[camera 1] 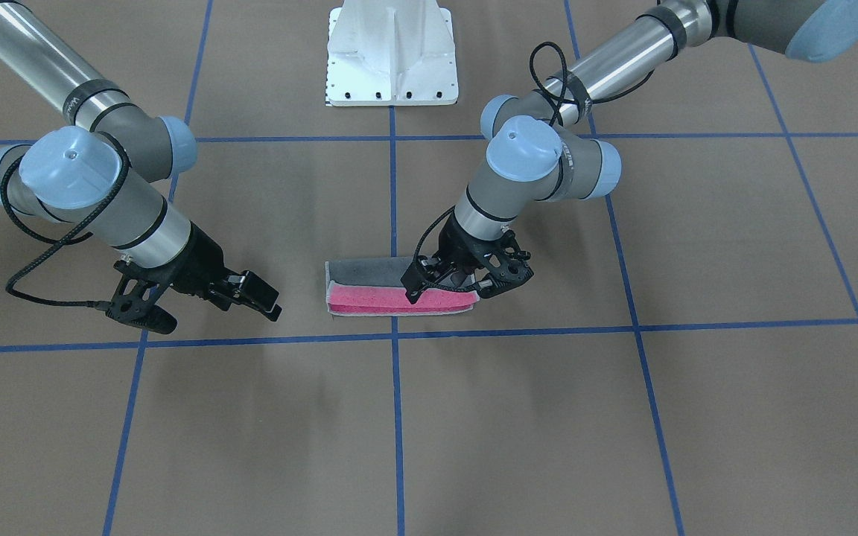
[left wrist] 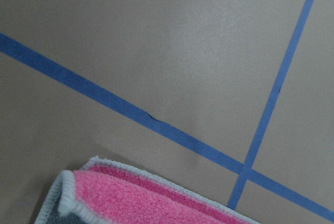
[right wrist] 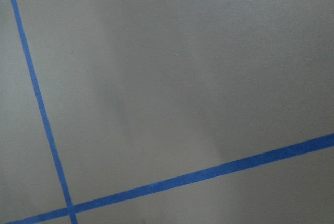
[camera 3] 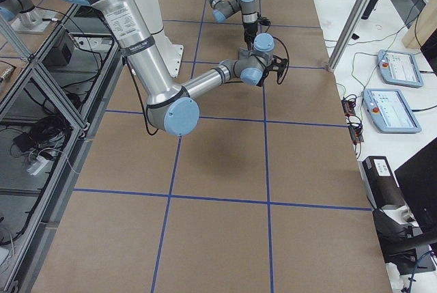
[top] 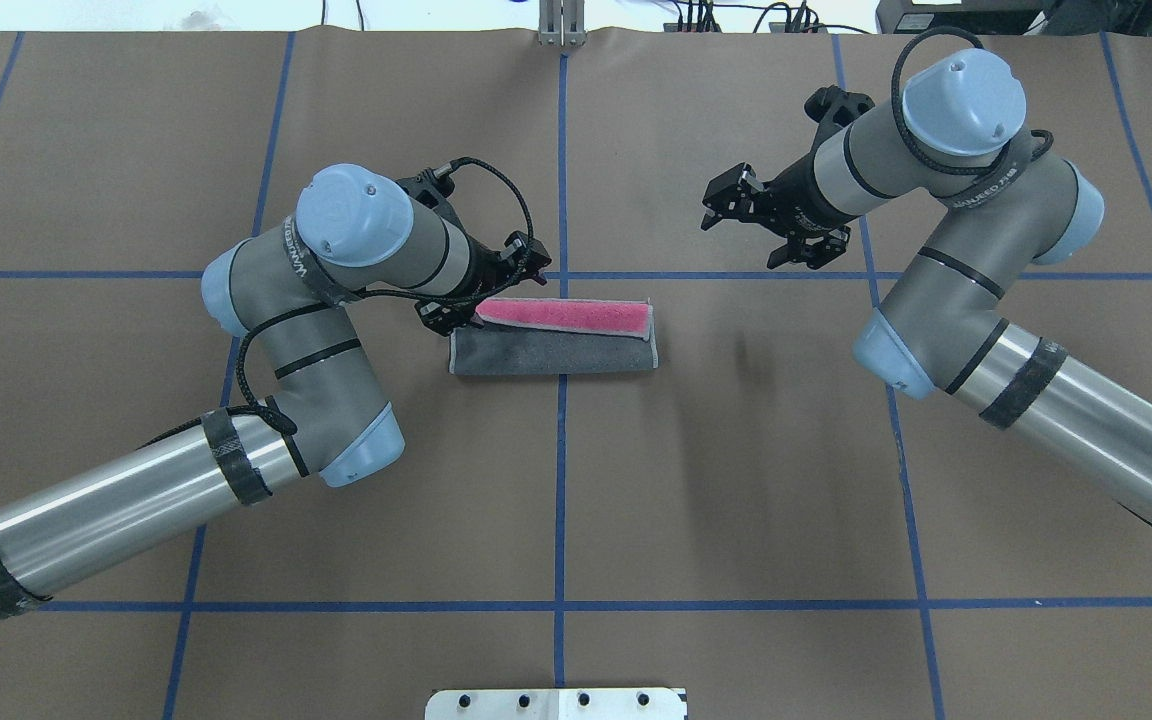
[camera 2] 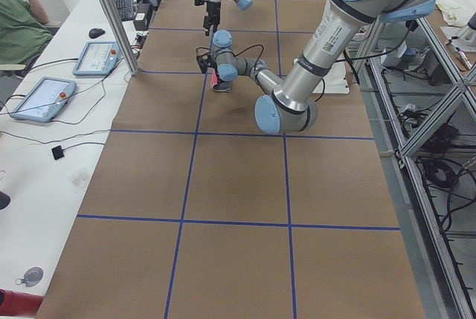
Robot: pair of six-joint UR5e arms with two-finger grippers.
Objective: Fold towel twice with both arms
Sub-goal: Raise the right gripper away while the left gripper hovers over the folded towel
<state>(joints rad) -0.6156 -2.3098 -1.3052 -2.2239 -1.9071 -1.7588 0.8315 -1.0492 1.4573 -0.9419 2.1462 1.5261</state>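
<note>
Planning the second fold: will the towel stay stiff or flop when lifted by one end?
Likely floppy: the towel is soft terry, already folded over with a rounded crease. Probably light, being thin cloth; its nap should resist slipping.

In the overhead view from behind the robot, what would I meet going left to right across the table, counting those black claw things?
left gripper, sitting at the towel's left end → towel → right gripper, well clear of the towel
</note>
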